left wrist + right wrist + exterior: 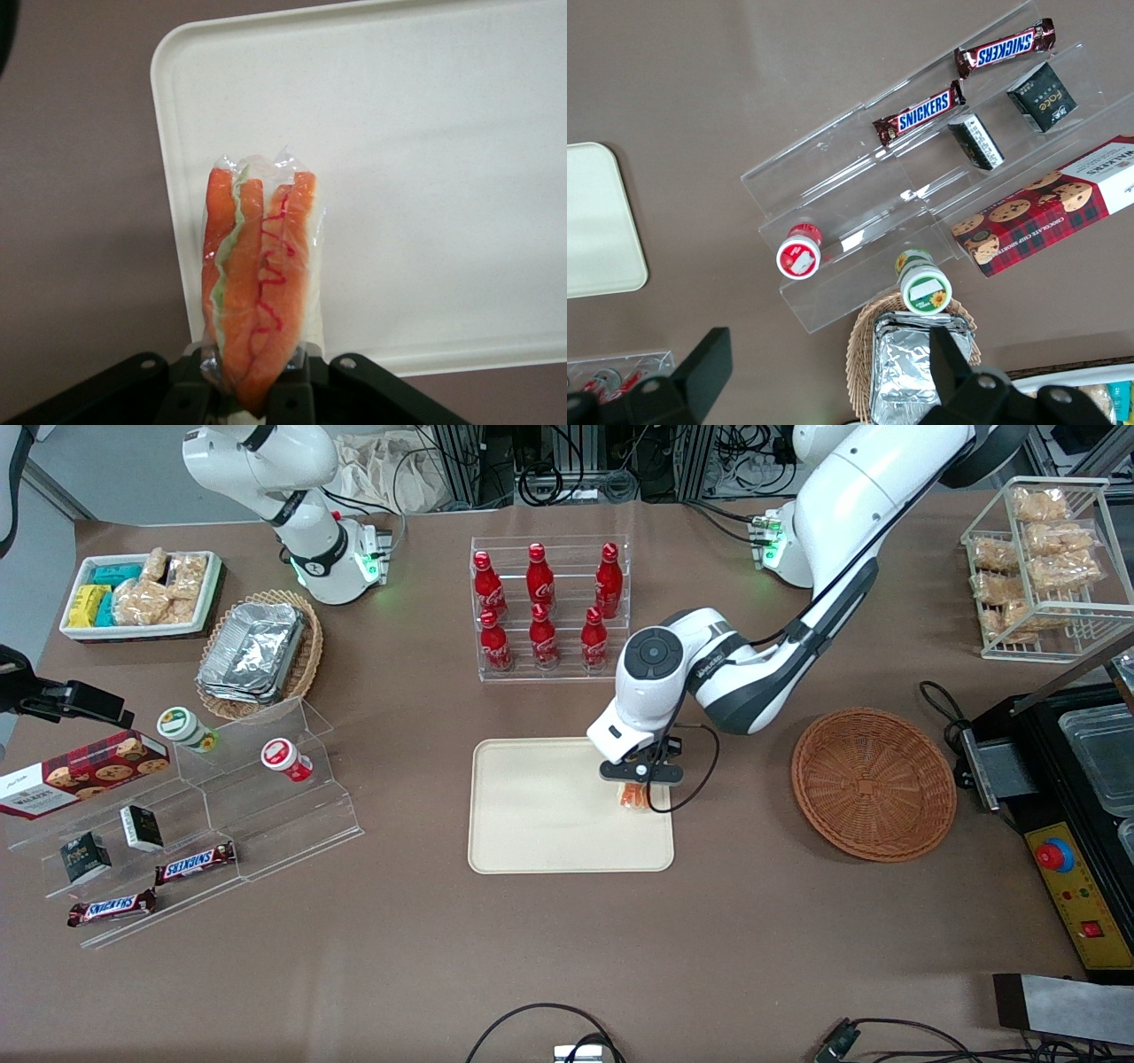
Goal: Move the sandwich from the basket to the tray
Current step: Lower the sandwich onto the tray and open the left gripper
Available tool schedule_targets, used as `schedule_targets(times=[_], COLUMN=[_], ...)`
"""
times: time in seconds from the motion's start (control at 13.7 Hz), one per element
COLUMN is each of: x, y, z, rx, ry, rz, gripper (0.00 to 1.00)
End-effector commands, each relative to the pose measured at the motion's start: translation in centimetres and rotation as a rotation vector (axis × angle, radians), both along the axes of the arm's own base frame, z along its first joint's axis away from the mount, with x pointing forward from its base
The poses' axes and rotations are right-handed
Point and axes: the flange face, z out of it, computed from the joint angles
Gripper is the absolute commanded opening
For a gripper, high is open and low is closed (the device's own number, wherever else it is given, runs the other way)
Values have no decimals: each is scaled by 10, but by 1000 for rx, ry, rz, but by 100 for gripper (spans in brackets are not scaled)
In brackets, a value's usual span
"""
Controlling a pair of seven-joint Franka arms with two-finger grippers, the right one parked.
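While my gripper (pixel 640 784) hangs over the edge of the tray (pixel 549 815) nearest the basket (pixel 873 784), its fingers (pixel 292 394) are clamped on the sandwich (pixel 257 292), which points down toward the tray. From my wrist I see the wrapped wedge edge-on, orange and pale green layers under clear film, its tip over the cream tray, just inside its rim. Whether the sandwich touches the tray, I cannot tell. The basket sits on the table toward my arm's end, well apart from the tray.
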Motion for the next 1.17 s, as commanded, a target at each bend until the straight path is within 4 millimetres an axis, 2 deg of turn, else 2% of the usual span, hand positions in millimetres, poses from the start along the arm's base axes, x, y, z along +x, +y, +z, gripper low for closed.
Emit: schedule_targets(times=[0.0, 0.58, 0.8, 0.95, 1.1], x=[5, 5, 4, 6, 8], y=[-18, -18, -28, -34, -32], z=[-7, -35, -43, -48, -52], rx=[-4, 26, 24, 34, 45], ry=[-18, -20, -16, -27, -31], rz=[14, -10, -8, -7, -2], gripper=[8, 7, 8, 24, 40])
